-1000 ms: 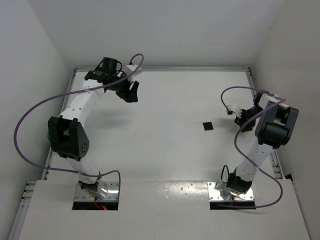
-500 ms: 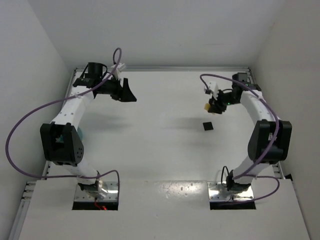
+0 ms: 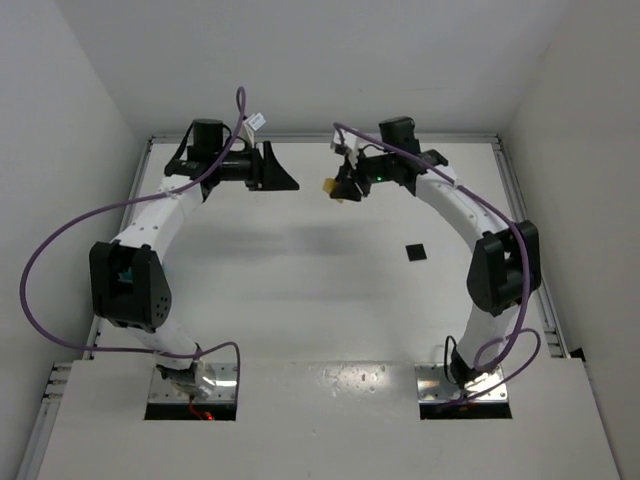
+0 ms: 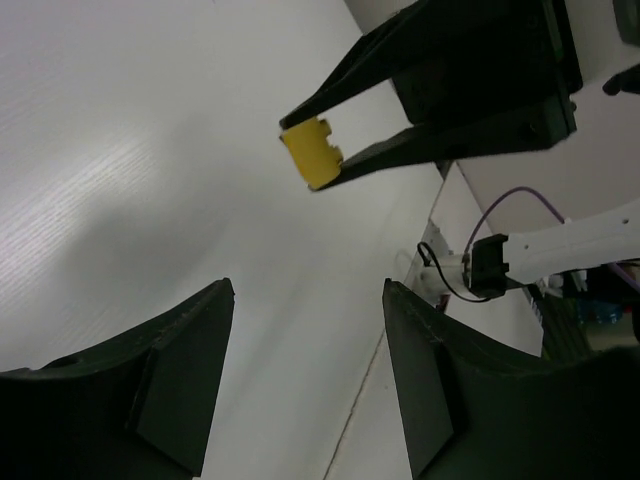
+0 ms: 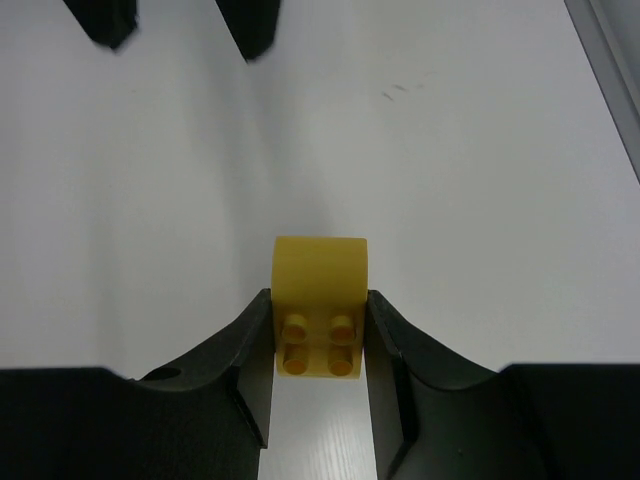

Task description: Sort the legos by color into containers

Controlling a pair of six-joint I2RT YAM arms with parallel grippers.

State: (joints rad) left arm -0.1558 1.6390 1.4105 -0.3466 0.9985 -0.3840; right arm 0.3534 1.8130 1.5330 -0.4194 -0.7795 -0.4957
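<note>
My right gripper (image 3: 338, 186) is shut on a yellow lego brick (image 3: 328, 186) and holds it above the far middle of the table. In the right wrist view the brick (image 5: 320, 285) sits between both pads, studs facing the camera. My left gripper (image 3: 283, 176) is open and empty, pointing right at the brick from a short gap away. In the left wrist view its jaws stand wide apart (image 4: 305, 380), and the yellow brick (image 4: 308, 155) shows above them in the right gripper. The teal bowl is mostly hidden behind my left arm, and the other legos are out of view.
A small flat black square (image 3: 416, 251) lies on the white table right of centre. Metal rails run along the table's edges, with white walls on three sides. The left gripper's fingertips (image 5: 250, 25) show at the top of the right wrist view.
The right arm swung from the right side to the far middle, carrying the yellow brick. The left gripper turned right toward it, so the two grippers now face each other.
</note>
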